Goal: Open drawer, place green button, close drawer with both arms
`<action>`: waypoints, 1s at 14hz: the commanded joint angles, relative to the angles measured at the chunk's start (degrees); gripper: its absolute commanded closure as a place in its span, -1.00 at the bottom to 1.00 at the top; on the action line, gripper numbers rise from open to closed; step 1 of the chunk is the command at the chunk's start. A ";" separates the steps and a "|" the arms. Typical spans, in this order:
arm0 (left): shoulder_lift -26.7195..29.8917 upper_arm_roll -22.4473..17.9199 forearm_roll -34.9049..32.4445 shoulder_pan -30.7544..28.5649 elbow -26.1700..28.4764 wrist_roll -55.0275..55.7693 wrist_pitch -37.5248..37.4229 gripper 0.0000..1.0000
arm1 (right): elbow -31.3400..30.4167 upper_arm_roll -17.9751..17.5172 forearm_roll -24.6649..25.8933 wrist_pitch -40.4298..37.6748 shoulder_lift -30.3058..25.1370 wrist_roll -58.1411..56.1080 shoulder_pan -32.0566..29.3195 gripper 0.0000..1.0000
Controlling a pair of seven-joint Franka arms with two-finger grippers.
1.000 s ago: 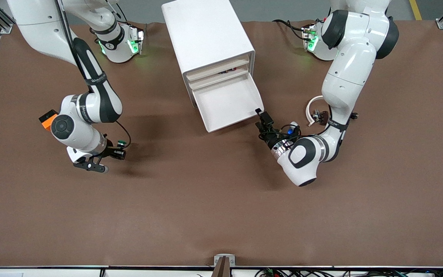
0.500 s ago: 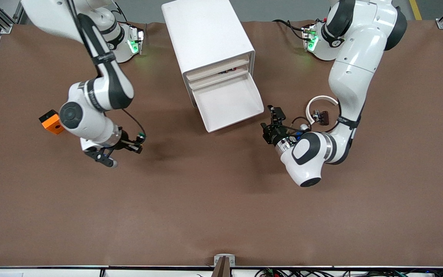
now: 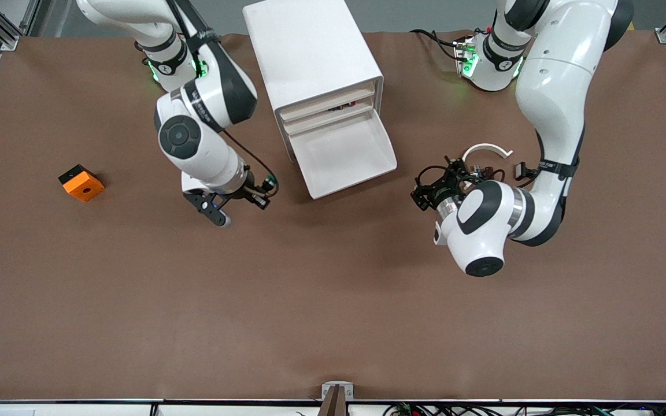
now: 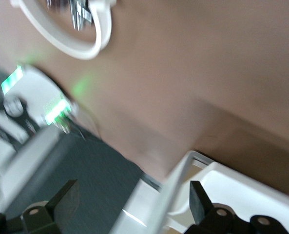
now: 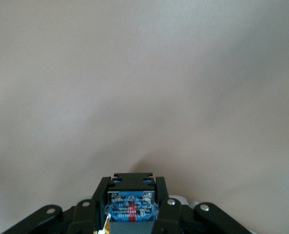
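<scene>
Now right gripper (image 3: 263,193) clamps button (image 3: 268,185) beside drawer (image 3: 344,156).

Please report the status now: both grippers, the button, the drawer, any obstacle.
Right gripper shut on the button, over the table beside the open drawer. Left gripper open, empty, off the drawer's other side. No obstacle seen between button and drawer.

One white cabinet (image 3: 314,55) is standing on the table (image 3: 333,312). One drawer (image 3: 344,156) is standing pulled out in front of the cabinet. One orange cube (image 3: 81,182) is lying toward the right arm's end of the table. One white curved strip (image 3: 486,149) is lying beside the drawer. Two arms are reaching over the table.
</scene>
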State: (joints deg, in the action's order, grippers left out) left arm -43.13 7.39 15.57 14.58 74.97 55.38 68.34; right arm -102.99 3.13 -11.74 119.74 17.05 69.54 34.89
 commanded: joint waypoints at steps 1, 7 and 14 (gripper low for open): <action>2.79 0.87 -6.50 -0.78 1.06 -10.54 0.65 -1.00 | 1.21 0.56 2.93 -1.53 -0.08 13.82 6.93 1.00; 7.88 0.70 -12.15 -4.90 2.37 -23.99 9.85 -1.00 | 0.68 0.47 7.35 -1.53 0.62 41.43 19.94 1.00; 24.05 0.96 -18.65 -8.23 28.90 -29.80 39.04 -1.00 | 2.08 0.30 6.47 -0.48 1.75 51.04 21.71 1.00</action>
State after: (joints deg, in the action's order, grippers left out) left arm -26.54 7.45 -1.81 9.11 93.39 26.88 101.13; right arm -101.95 2.96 -5.18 118.92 18.18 118.27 55.74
